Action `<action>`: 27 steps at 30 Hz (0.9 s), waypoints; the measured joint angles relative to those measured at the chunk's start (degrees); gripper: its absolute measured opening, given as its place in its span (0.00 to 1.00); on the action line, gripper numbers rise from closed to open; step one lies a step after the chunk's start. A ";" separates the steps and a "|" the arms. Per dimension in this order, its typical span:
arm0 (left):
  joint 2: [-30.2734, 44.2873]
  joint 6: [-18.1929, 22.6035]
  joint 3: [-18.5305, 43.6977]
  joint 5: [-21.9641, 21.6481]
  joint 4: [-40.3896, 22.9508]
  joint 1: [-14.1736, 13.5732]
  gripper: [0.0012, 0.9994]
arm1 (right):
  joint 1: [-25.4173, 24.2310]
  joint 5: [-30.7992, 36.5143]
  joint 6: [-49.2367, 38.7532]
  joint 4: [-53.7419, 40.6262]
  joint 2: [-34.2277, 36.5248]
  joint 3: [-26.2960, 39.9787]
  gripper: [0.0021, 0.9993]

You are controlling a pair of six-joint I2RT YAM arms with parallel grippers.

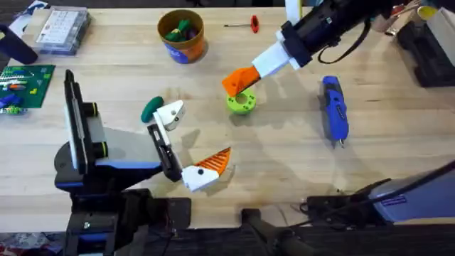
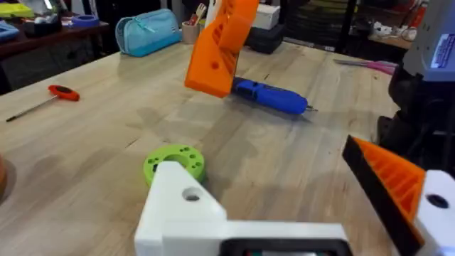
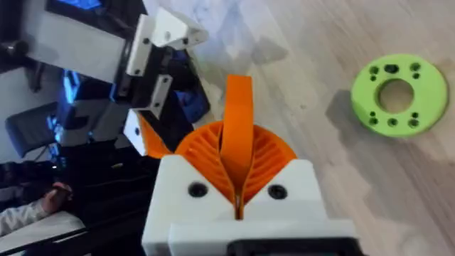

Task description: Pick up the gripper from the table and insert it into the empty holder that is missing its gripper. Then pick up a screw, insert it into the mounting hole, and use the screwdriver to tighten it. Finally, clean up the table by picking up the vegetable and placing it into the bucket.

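Gripper, overhead: the gripper (image 1: 239,79), orange, is held above the lime-green disc (image 1: 241,103) in the right gripper (image 1: 250,73), whose fingers clamp it.
Stand, overhead: the empty holder (image 1: 170,114) is clear of the vegetable (image 1: 151,108); the twin orange finger (image 1: 210,166) lies at the near bar's end. The bucket (image 1: 182,37) stands well behind, the blue screwdriver (image 1: 334,110) to the right.
Left wrist view: the gripper (image 2: 219,47) hangs over the table, in front of the screwdriver (image 2: 270,96); left tool is open.
Right wrist view: two ribbed pads (image 3: 266,153) pinch the gripper (image 3: 239,121), the stand's holder (image 3: 169,32) farther off.
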 joint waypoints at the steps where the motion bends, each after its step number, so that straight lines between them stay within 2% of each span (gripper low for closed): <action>1: 0.00 0.00 0.00 0.00 0.00 0.00 0.99 | 0.00 -0.82 0.01 0.01 -0.01 0.00 0.01; 13: 0.00 0.00 0.00 0.00 0.00 0.00 0.99 | 0.55 -9.62 -0.77 4.62 -0.01 -1.45 0.01; 17: 0.00 0.00 0.00 0.00 0.00 0.00 0.99 | 0.46 -14.78 -0.85 7.92 0.01 -6.60 0.01; 21: 0.00 0.00 0.00 0.00 0.00 0.00 0.99 | 0.46 -20.24 0.74 15.77 0.01 -13.71 0.01; 27: 0.00 0.02 0.00 0.00 0.02 0.00 0.99 | 0.46 -24.87 9.56 29.35 0.01 -21.99 0.01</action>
